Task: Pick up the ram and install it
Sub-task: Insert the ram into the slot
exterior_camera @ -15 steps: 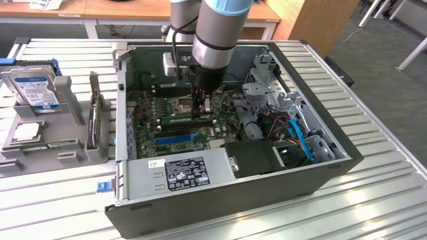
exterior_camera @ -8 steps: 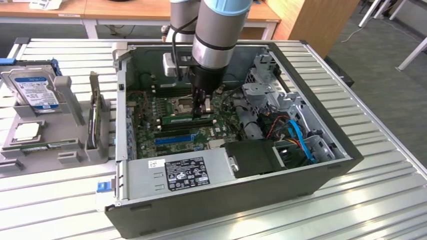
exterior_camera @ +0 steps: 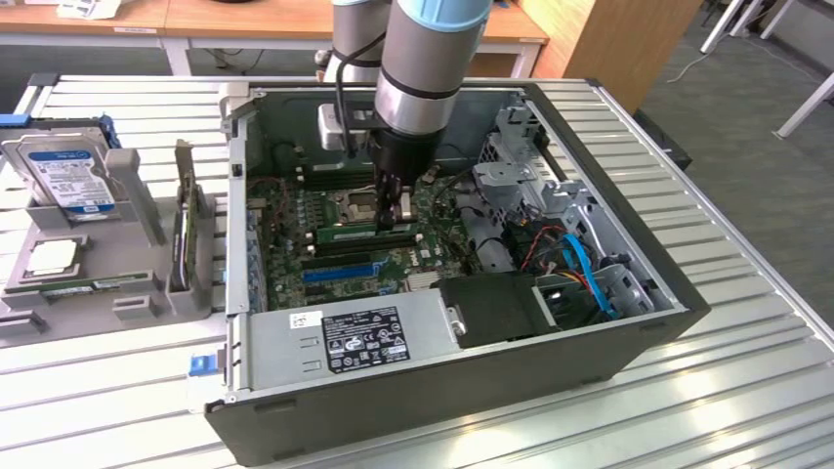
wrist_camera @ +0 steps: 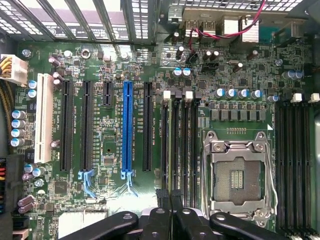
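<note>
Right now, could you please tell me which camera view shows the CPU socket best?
The wrist view: the CPU socket lies square-on, its frame and contact field plain. The exterior view shows it at a slant, close beside the arm.

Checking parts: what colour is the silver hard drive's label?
Blue and white, on the silver hard drive; best in the exterior view.

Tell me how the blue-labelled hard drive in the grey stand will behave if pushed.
The hard drive has a silvery, metal-looking casing, so it is probably stiff and heavy for its size. It stands on edge in the grey stand, so a shove could tip it.
</note>
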Motion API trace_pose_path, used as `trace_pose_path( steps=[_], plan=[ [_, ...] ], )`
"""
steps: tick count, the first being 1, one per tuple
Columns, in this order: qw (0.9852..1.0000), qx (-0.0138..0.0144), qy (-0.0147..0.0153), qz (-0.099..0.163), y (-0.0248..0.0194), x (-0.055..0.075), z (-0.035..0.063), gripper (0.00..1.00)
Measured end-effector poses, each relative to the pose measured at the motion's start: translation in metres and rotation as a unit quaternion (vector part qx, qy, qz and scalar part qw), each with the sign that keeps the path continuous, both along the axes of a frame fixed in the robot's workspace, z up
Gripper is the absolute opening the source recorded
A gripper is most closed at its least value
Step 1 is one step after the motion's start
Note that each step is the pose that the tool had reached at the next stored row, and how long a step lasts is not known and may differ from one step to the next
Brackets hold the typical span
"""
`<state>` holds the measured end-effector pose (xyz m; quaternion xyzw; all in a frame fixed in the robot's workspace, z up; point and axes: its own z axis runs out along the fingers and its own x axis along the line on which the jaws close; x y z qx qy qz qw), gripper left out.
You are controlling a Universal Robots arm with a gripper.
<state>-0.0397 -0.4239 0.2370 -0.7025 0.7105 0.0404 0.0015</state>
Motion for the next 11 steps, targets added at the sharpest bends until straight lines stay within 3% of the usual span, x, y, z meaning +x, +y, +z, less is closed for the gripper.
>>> trace_pose_path(
  steps=[11],
  plan=[
    [1.0000,0.0001,0.0000,0.000,0.0000,-0.0012,-0.0018,0.11]
  ],
)
